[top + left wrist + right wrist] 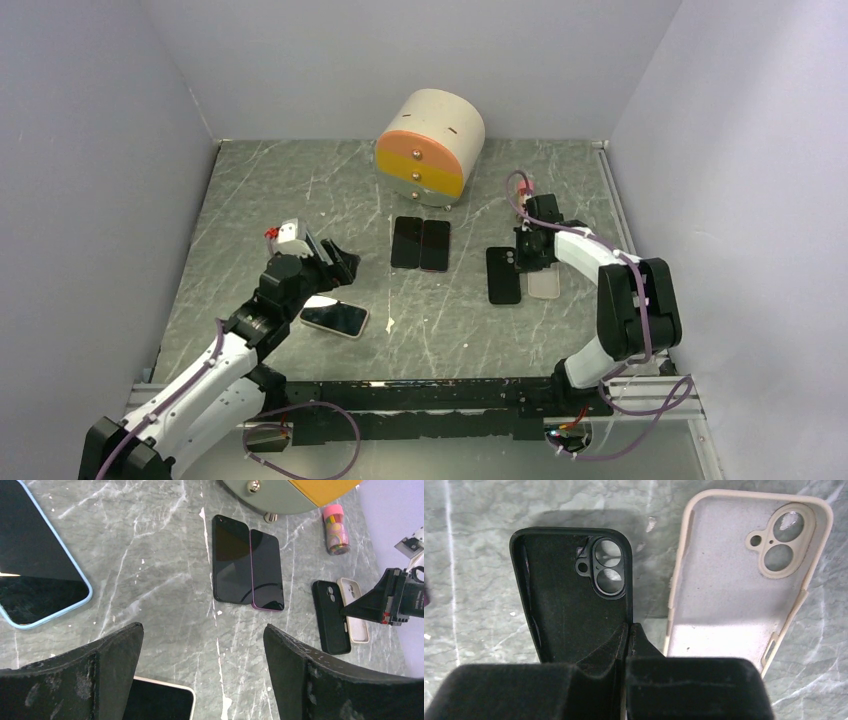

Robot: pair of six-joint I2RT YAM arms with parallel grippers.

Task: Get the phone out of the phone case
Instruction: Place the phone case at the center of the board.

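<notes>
Left gripper (202,635) wide apart, right gripper (628,632) closed — only its wrist view shows black case (564,605) inside-up.

Top camera: fixed, high, behind the arm bases, facing forward and down. It is far off and takes in the whole surface (300,190) up to the back wall.

Left wrist camera: low over the surface, tilted forward, facing the far right corner. The left fingers (75,680) fill its bottom edge. Mid range.

Right wrist camera: very near, looking almost straight down. The right fingers (694,685) block its bottom third.

Shared: black case (569,605) and beige case (734,580) lie in all three views. Phone pair (247,567) and drawer box (430,145) show in the top and left wrist views. The left wrist view also catches the right hand (350,609).
</notes>
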